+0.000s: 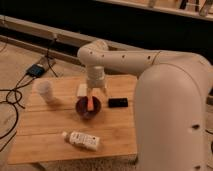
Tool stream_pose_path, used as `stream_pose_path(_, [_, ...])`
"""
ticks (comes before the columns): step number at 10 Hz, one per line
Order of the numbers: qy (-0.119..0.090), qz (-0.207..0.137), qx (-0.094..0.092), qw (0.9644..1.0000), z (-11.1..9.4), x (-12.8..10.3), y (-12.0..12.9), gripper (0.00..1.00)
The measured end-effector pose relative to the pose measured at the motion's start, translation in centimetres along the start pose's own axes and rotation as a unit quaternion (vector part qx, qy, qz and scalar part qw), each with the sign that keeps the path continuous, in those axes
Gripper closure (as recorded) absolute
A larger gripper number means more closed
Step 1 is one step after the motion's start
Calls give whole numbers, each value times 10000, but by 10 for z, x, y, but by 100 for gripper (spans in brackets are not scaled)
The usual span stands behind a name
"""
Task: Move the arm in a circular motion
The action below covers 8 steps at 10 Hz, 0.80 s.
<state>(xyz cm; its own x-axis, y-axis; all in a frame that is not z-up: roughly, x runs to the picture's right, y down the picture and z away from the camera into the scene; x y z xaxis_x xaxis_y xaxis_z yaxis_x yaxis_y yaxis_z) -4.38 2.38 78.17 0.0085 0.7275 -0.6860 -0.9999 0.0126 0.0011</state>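
The glossy cream-white arm (150, 65) fills the right side of the camera view and reaches left over the wooden table (50, 135). Its elbow bends near the table's far edge and the narrow end points straight down. The gripper (93, 101) hangs just above a dark red bowl (88, 109) in the middle of the table. An orange object shows between the gripper and the bowl.
A white cup (45, 91) stands at the table's left. A white bottle (81, 140) lies near the front edge. A small black device (118, 103) lies right of the bowl. Cables and a blue box (36, 70) lie on the floor at left.
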Motion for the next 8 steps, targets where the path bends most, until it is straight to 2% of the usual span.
stream_pose_path(1, [2,-54,30,10000,1,-17,5,35])
stream_pose_path(4, [-17,-287,48,9996,3,-42,30,35])
stream_pose_path(5, [-30,-502,3,9987,4,-48,55,35])
stream_pose_path(6, [-28,-586,-28,9983,4,-48,65,35])
stream_pose_path(8, [-36,-855,-134,9962,4,-45,100,35])
